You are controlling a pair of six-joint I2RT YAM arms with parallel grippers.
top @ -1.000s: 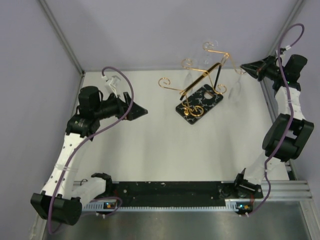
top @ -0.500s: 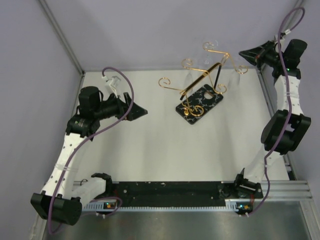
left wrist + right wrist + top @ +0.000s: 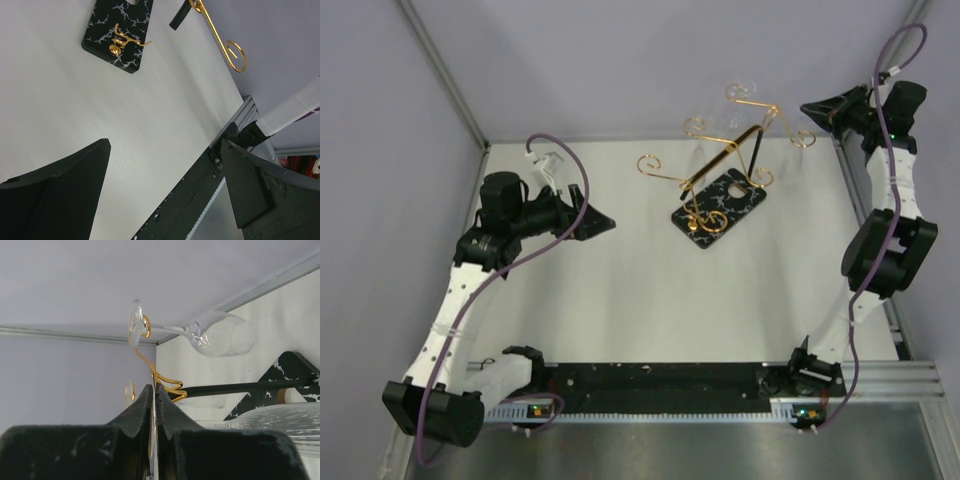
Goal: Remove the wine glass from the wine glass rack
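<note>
Pinching clear wine glass (image 3: 280, 422) stem: right end effector (image 3: 153, 390).

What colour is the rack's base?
Black with white marbled veining. The base shows best in the left wrist view.

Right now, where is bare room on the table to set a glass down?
The widest bare patch of white table lies between the black marbled base of the gold wire rack and the arm bases. Another: between that base and the left gripper. Crowded: the rack's curled arms, where the right gripper pinches a clear wine glass.
</note>
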